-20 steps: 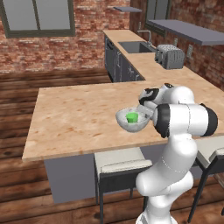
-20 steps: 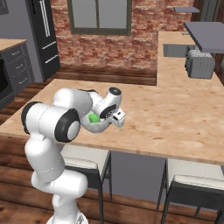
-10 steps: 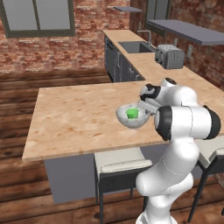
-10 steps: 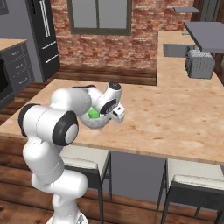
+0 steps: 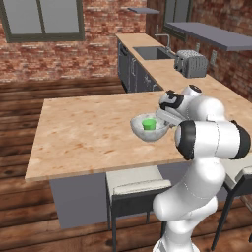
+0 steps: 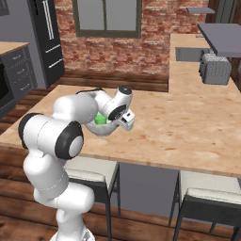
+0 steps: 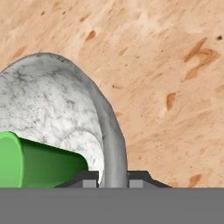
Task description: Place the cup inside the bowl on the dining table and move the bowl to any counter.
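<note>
The pale speckled bowl (image 5: 145, 133) hangs a little above the dining table (image 5: 88, 133), near its front right part. My gripper (image 5: 166, 120) is shut on the bowl's right rim. The green cup (image 5: 149, 123) lies inside the bowl. In the right base view the bowl (image 6: 107, 129) and the cup (image 6: 99, 120) sit partly hidden behind my arm, with the gripper (image 6: 123, 121) at the rim. In the hand view the gripper (image 7: 113, 177) pinches the rim of the bowl (image 7: 52, 100) between both fingertips, and the cup (image 7: 39, 164) stands upright within.
The counter (image 5: 170, 76) runs along the right wall behind the table, with a sink (image 5: 152, 51) and a toaster (image 5: 192, 63) on it. Stools (image 5: 133, 184) stand under the table's near edge. A dark fridge (image 6: 47, 37) stands far left.
The hand with the bowl and cup has risen slightly and turned a little. The grip on the rim is unchanged.
</note>
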